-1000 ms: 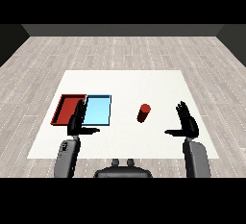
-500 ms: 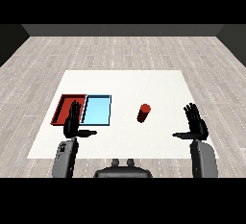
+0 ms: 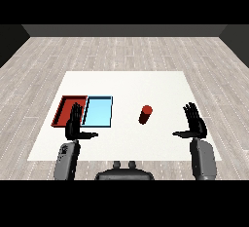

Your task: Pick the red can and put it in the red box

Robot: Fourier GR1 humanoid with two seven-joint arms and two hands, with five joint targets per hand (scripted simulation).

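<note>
My two forearms: grey, smooth, rounded casings. Left robot hand [image 3: 74, 126] black all over, slim fingers plus a thumb. Right robot hand [image 3: 194, 123] the same black, same build. Black meets grey at each wrist. Screws, cables, markings: cannot tell.

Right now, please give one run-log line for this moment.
red can: upright on table, untouched | right hand: open, right of can | left hand: open, at red tray | phase: pre-grasp

I see a red can [image 3: 145, 114] on a white table [image 3: 126, 85], a red tray [image 3: 63, 110] beside a light blue tray [image 3: 97, 112], black hands, grey forearms.
</note>
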